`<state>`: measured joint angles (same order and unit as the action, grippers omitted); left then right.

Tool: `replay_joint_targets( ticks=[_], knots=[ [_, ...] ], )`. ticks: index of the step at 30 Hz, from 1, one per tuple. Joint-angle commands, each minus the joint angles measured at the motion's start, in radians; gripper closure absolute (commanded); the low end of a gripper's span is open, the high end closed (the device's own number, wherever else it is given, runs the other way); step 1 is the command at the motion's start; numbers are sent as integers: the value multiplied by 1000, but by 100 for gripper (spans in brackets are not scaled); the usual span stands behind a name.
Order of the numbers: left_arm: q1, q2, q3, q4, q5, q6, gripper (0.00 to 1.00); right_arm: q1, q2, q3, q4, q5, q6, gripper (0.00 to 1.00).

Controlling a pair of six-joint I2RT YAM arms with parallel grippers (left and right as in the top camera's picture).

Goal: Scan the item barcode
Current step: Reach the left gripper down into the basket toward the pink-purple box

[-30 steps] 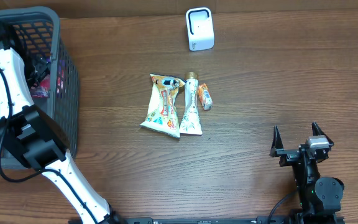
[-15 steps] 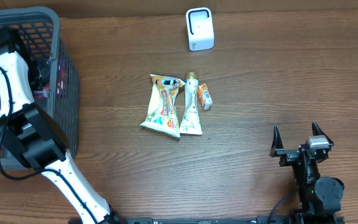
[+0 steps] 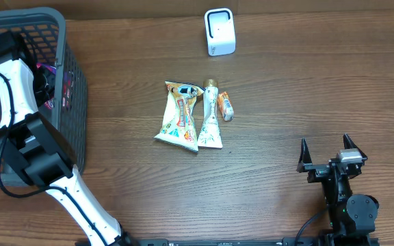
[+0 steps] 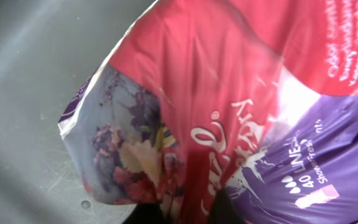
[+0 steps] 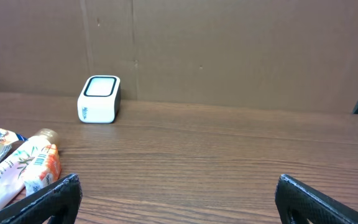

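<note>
Left gripper (image 3: 41, 80) is down inside the basket (image 3: 74, 130), jaws together. In the left wrist view the pouch (image 4: 229, 112) fills the frame hard against the camera, with its folds bunching toward the jaws, so I read it as clamped on the pouch (contact point itself is hidden).

Key relation: the scanner (image 3: 219, 31) lies well off to the gripper's right and a little farther forward, outside the basket. The basket wall stands between them, so I judge the way to the scanner is up and over the wall, then across to the right.

The pouch's long axis can't be told. It is crumpled, and no barcode shows on the visible face, so it may need turning at the scanner.

Right gripper (image 3: 325, 142) has its jaws wide apart and holds nothing. It sits well apart from the pouch, with the scanner ahead and to its left. The left arm is the one that carries. The tube (image 3: 211, 116) and the packets beside it lie to the left gripper's right, short of the scanner, and should be passed over.
</note>
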<state>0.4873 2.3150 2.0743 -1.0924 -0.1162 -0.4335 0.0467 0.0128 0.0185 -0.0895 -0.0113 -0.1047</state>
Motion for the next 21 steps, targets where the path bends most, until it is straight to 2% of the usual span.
replay_joint_targets(
  ticks=[1, 6, 12, 17, 21],
  knots=[
    [12, 26, 6, -74, -76, 45, 96, 5, -10, -11, 6, 3, -1, 0],
    [12, 25, 155, -228, -93, 43, 96, 5, -10, -11, 6, 3, -1, 0],
    [12, 2, 423, -388, -92, 26, 96, 5, -10, -11, 6, 3, -1, 0],
    [12, -66, 569, -439, -92, 26, 96, 5, -10, -11, 6, 3, -1, 0],
    [11, -163, 608, -430, -92, 26, 96, 5, -10, -11, 6, 3, -1, 0]
  ],
)
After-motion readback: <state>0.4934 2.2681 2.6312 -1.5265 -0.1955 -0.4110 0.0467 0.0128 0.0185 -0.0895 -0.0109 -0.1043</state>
